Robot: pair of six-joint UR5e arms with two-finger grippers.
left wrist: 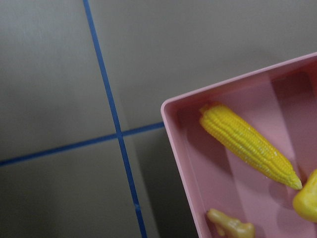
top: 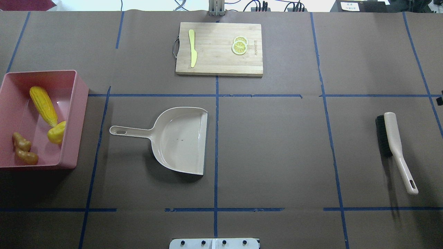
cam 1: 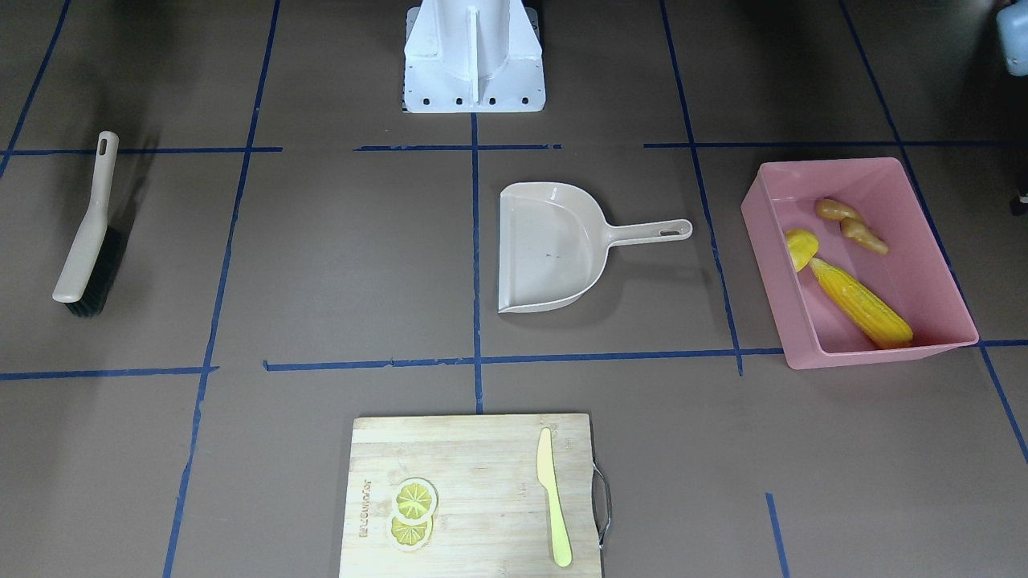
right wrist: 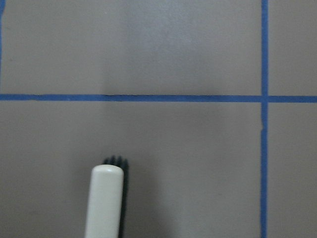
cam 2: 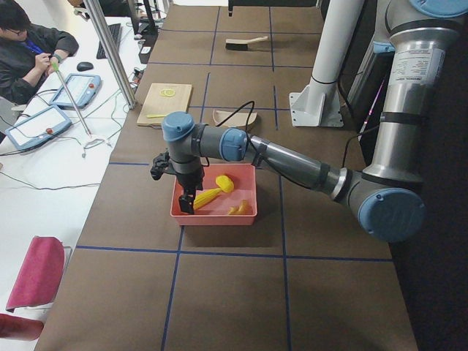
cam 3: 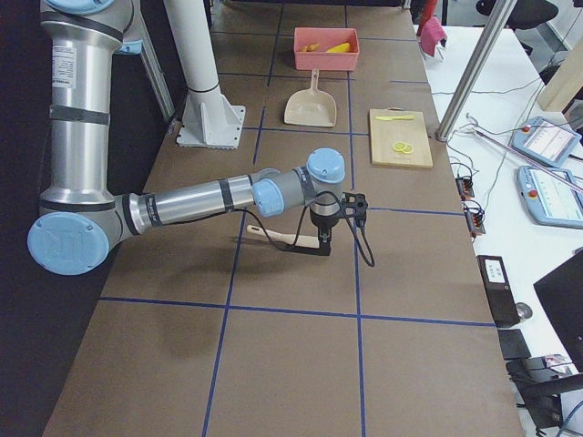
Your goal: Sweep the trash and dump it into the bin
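By the look of the table, the job is all but finished. In the front-facing view the pink bin (cam 1: pixel 895 358) sits at the right of the frame. All three pieces of trash lie inside it: the corn cob (cam 1: pixel 861 303) slants toward the bin's lower right corner, the yellow potato-like lump (cam 1: pixel 801 246) rests against the left wall at the cob's upper end, and the ginger root (cam 1: pixel 851 225) lies just above them. No trash shows on the brown table cover.

The beige dustpan (cam 1: pixel 554 249) lies flat near the centre of the frame, empty, with its handle pointing right toward the bin. The hand brush (cam 1: pixel 87 233) lies at the far left, well apart from everything else. At the bottom of the frame the wooden cutting board (cam 1: pixel 474 482) carries the lemon slices (cam 1: pixel 413 511) and the pale yellow knife (cam 1: pixel 552 498). None of these count as trash.

The left gripper (cam 2: pixel 186 203) shows only in the left side view. It hangs over the bin's near corner, and whether its claw is released or clenched cannot be told. The right gripper (cam 3: pixel 324 246) shows best in the right side view, close over one end of the brush. Its claw state cannot be told either, but it does not touch the brush.

As a judgement, sweeping and dumping are complete. At most the arms need to draw back from the tools.
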